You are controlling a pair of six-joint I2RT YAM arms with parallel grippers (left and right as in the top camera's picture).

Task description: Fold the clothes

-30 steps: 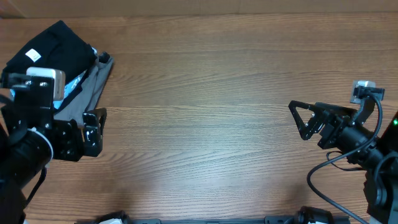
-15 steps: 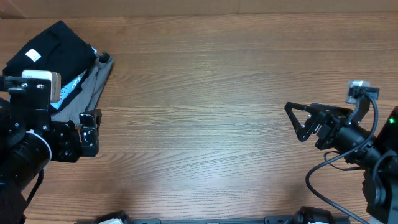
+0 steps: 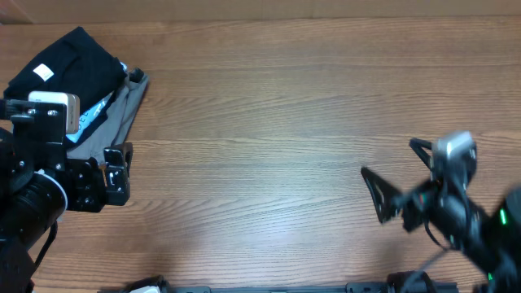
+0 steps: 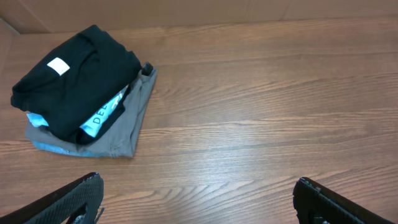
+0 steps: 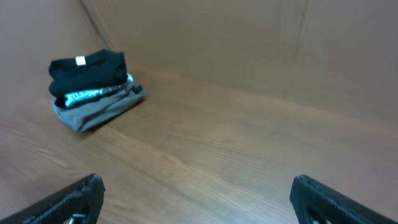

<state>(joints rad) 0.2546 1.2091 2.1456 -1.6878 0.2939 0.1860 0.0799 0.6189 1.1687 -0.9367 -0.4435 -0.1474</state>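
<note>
**Right arm on the move, shirt looks folded**

My right gripper (image 5: 196, 183) just swings down toward 5 o'clock, blurry, jaws wide apart, empty. Left gripper (image 4: 198, 180) hasn't budged, also spread with nothing in it. The black T-shirt (image 3: 69, 65) sits folded at 10 o'clock, stacked over the grey garment (image 4: 118, 134). Pretty much done, I reckon.

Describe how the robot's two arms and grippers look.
Both are black. The left arm carries a pale boxy camera block, and the left gripper is blocky. The right arm, blurred, has a grey rounded camera, a green light and a thin black cable. The right gripper shows a triangular finger frame.
</note>
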